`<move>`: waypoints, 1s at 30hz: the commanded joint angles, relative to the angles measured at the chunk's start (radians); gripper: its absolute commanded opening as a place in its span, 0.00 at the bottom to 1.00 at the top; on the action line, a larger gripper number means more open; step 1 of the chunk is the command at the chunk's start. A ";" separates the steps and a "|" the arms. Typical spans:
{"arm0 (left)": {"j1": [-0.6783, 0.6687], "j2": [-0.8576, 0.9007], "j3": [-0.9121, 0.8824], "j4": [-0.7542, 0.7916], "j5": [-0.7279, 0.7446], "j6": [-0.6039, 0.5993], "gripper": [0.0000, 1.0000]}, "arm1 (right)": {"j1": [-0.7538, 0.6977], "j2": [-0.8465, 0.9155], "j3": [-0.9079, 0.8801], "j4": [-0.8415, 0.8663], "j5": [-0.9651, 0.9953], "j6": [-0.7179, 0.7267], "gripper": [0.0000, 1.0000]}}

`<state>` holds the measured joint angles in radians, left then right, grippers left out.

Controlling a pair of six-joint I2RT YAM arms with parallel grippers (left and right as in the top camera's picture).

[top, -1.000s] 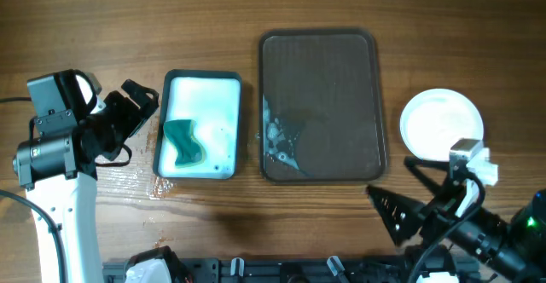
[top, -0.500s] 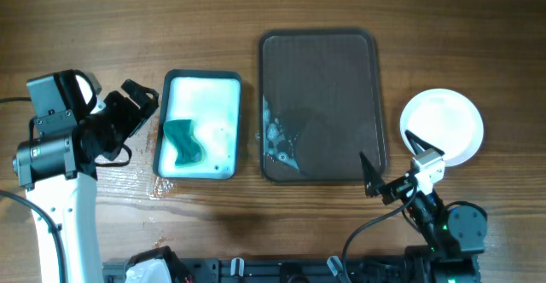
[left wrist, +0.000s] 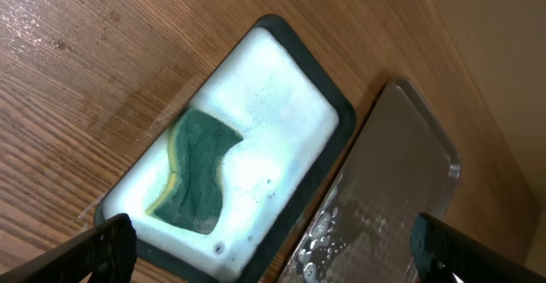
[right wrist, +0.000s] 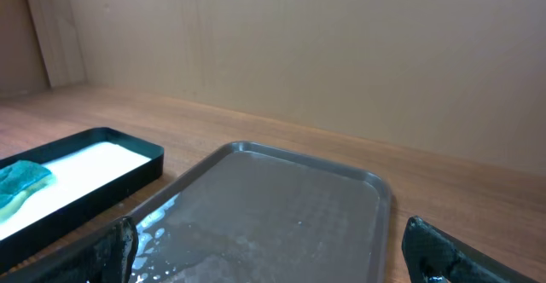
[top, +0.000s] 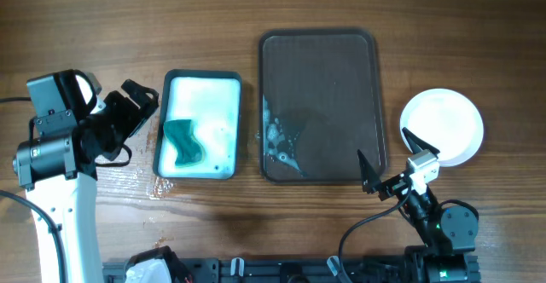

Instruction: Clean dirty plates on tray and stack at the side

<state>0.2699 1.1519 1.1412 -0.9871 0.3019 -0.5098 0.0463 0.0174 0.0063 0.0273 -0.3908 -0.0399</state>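
Zero plates on tray (top: 320, 61); I see plates (top: 444, 125) just right of right gripper (top: 381, 144), spread, empty, the nearer arm. Left gripper (top: 141, 108) spread, well apart.

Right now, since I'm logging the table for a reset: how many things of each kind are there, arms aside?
tray: 1
basin: 1
sponge: 1
plate stack: 1, number of plates in it cannot be told
Total: 4

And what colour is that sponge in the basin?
The sponge is teal-green with a yellow edge, clearest in the left wrist view.
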 commanded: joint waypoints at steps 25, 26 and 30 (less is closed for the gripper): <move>-0.406 -1.146 -1.135 0.933 -0.071 0.271 1.00 | 0.003 -0.013 -0.001 0.005 0.010 -0.013 1.00; -0.406 -1.146 -1.135 0.933 -0.071 0.271 1.00 | 0.003 -0.013 -0.001 0.005 0.010 -0.012 1.00; -0.406 -1.146 -1.135 0.933 -0.071 0.271 1.00 | 0.003 -0.013 -0.001 0.005 0.010 -0.012 1.00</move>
<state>-0.1310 0.0135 0.0113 -0.0521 0.2333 -0.2630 0.0463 0.0128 0.0063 0.0277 -0.3840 -0.0402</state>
